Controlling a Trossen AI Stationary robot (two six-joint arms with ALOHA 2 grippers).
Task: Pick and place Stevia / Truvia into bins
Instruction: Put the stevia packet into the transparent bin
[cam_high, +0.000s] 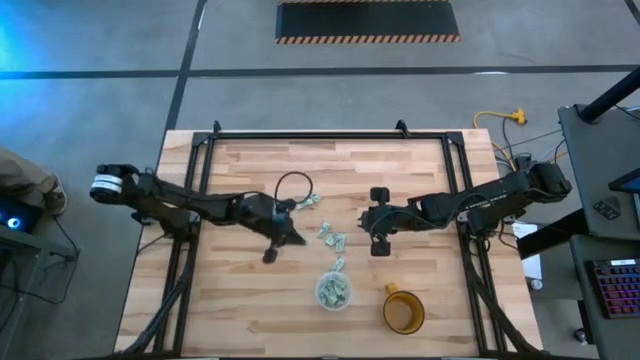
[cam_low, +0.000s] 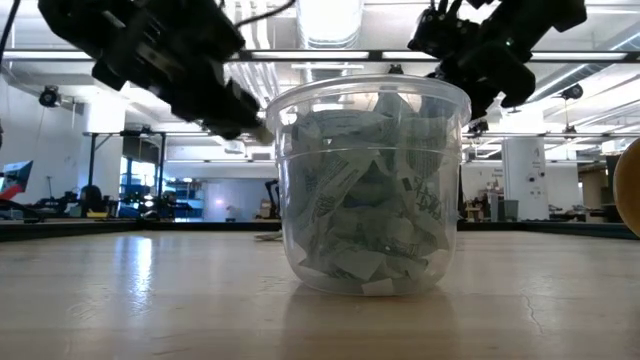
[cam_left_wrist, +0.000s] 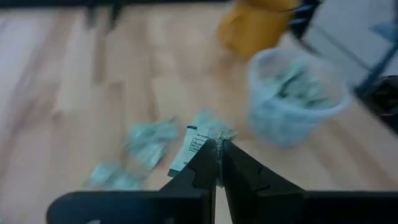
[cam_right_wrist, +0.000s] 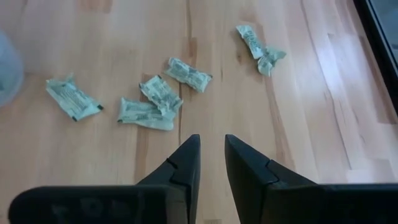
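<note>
Left wrist view: left gripper pinching one Stevia sachet, carry to clear cup next; right gripper slightly parted, empty

Left arm: reaches in from the left edge toward mid-surface; left gripper jaws pinched together on a sachet. Right arm: extends in from the right edge; right gripper jaws slightly parted, empty.
</note>
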